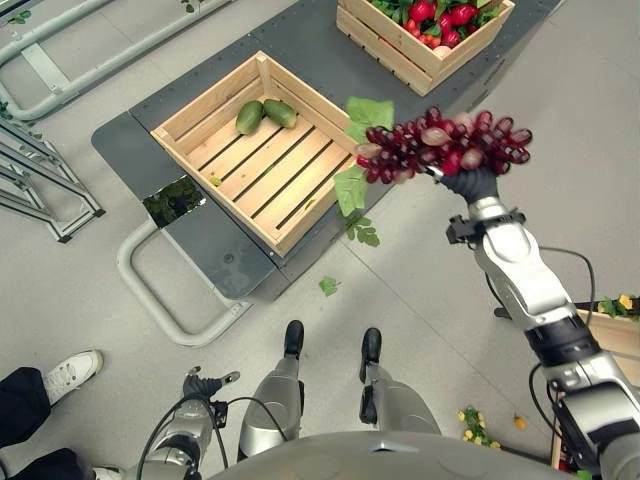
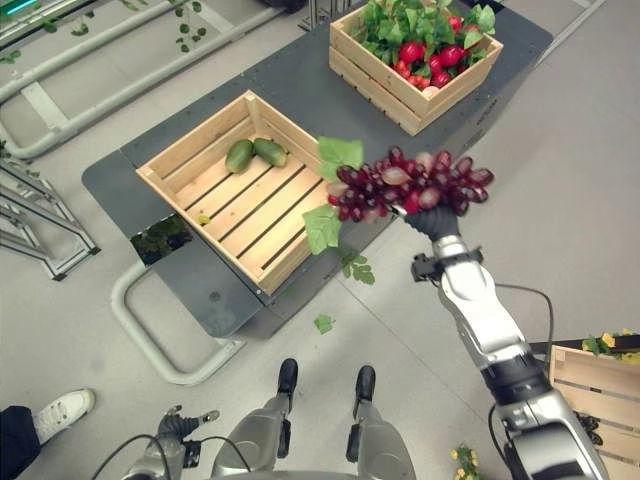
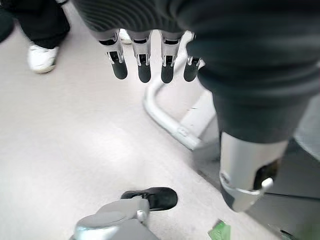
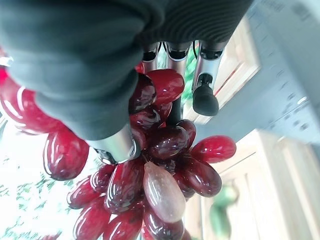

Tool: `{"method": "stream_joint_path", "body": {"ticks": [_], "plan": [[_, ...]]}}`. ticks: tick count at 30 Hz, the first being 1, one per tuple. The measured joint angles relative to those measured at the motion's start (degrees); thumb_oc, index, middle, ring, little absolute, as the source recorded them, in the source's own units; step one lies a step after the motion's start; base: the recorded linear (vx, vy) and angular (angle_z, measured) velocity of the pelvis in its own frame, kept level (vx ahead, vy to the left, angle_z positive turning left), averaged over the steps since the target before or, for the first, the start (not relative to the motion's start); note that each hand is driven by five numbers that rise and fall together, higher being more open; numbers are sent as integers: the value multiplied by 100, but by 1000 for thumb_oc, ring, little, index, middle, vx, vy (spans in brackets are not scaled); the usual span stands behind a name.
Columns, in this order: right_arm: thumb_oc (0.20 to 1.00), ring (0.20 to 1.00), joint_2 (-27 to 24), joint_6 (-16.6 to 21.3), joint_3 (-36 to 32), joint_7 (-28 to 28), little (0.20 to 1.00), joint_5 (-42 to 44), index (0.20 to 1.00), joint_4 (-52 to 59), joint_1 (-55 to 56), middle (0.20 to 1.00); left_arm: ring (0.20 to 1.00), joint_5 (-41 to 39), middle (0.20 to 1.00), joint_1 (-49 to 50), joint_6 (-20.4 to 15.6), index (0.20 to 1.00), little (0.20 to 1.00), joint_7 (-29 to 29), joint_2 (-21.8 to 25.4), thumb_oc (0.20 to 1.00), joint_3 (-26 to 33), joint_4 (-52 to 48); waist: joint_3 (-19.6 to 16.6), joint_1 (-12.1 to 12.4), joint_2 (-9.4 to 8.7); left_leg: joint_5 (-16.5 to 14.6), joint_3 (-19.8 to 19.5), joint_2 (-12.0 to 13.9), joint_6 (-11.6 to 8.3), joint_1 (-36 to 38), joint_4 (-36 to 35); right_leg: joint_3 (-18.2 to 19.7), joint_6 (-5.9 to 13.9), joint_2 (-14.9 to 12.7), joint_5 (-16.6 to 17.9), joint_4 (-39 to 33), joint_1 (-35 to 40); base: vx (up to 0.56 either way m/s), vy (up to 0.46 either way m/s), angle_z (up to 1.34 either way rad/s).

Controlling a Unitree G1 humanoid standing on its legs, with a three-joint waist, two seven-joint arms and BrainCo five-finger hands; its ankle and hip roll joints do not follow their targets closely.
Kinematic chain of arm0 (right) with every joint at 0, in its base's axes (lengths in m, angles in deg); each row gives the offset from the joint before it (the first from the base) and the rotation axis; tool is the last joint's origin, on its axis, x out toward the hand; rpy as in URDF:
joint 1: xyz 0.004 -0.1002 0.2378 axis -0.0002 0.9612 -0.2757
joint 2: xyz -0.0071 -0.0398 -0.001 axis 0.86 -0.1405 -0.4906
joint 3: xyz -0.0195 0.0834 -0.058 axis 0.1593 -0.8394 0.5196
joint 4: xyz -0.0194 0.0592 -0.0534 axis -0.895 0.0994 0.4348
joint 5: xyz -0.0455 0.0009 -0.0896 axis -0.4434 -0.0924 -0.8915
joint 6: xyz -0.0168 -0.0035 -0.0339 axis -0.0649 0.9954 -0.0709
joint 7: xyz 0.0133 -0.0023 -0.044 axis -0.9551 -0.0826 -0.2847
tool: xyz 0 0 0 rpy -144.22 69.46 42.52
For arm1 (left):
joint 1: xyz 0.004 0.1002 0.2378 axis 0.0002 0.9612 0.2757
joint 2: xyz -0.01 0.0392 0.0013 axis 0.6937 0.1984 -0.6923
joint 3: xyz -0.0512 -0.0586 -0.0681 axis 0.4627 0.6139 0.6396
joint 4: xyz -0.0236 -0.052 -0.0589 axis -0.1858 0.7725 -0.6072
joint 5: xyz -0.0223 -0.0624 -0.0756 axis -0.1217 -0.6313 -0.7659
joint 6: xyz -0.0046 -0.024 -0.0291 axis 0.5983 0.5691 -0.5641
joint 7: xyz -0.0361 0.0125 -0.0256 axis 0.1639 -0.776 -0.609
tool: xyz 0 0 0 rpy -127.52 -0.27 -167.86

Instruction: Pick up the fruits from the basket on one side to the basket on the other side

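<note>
My right hand [image 1: 472, 182] is raised over the floor between two wooden crates, shut on a bunch of dark red grapes [image 1: 440, 145] with green leaves [image 1: 362, 150] trailing off its left end. In the right wrist view the grapes [image 4: 150, 165] hang against the palm with the fingers [image 4: 205, 95] and thumb curled round them. The near crate [image 1: 260, 150] holds two green fruits [image 1: 265, 114] at its far wall. The far crate [image 1: 425, 35] is full of red fruit and greenery. My left hand [image 1: 205, 385] hangs low by the leg, fingers [image 3: 145, 67] straight and holding nothing.
Both crates stand on a dark platform [image 1: 200, 240] with a grey tube frame [image 1: 150, 290] at its near corner. Loose leaves [image 1: 328, 285] lie on the floor. A third crate [image 1: 605, 335] with yellow flowers is at the right edge. A person's white shoe [image 1: 70, 372] is at lower left.
</note>
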Motion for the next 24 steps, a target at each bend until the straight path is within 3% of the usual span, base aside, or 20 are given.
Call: {"method": "stream_joint_path", "body": {"ticks": [12, 18, 21, 22, 23, 24], "plan": [[200, 200, 407, 120, -607, 122, 200, -59, 200, 15, 1264, 200, 1000, 385, 1000, -69, -3, 1000, 1000, -8, 105, 1000, -216, -99, -272, -512, -306, -178, 497, -76, 108, 348, -3, 249, 113, -134, 40, 3, 91, 11, 43, -21], [200, 200, 778, 226, -910, 164, 200, 23, 200, 123, 1955, 200, 1000, 641, 1000, -78, 3, 1000, 1000, -57, 102, 1000, -421, -67, -350, -694, -361, -218, 656, -77, 121, 331, -3, 313, 151, -144, 63, 10, -18, -19, -1, -16], [200, 200, 891, 237, -973, 181, 200, 55, 200, 262, 2249, 200, 1000, 949, 1000, -72, 27, 1000, 1000, -73, 109, 1000, -498, 34, -389, -731, -393, -253, 928, -55, 140, 349, -1, 406, 194, -125, 100, 48, -154, -29, -48, -43], [200, 200, 908, 237, -971, 202, 200, 52, 200, 259, 2267, 200, 1000, 1040, 1000, -63, 54, 1000, 1000, -86, 110, 1000, -496, 40, -394, -743, -416, -263, 1156, -21, 136, 422, 5, 338, 312, -94, 184, 79, -257, -58, -87, -119], [200, 200, 930, 238, -926, 218, 200, 52, 200, 258, 2220, 200, 1000, 1056, 1000, -18, 90, 1000, 1000, -102, 140, 1000, -491, 50, -407, -649, -451, -314, 1531, 59, 130, 527, 6, -41, 404, -149, 101, 39, -335, -61, -60, -119], [200, 200, 933, 239, -912, 226, 200, 51, 200, 253, 2192, 200, 1000, 1056, 1000, -11, 119, 1000, 1000, -106, 144, 1000, -494, 54, -411, -652, -442, -332, 1703, 113, 123, 577, 5, -351, 324, -186, -67, 17, -327, -40, -34, -136]]}}
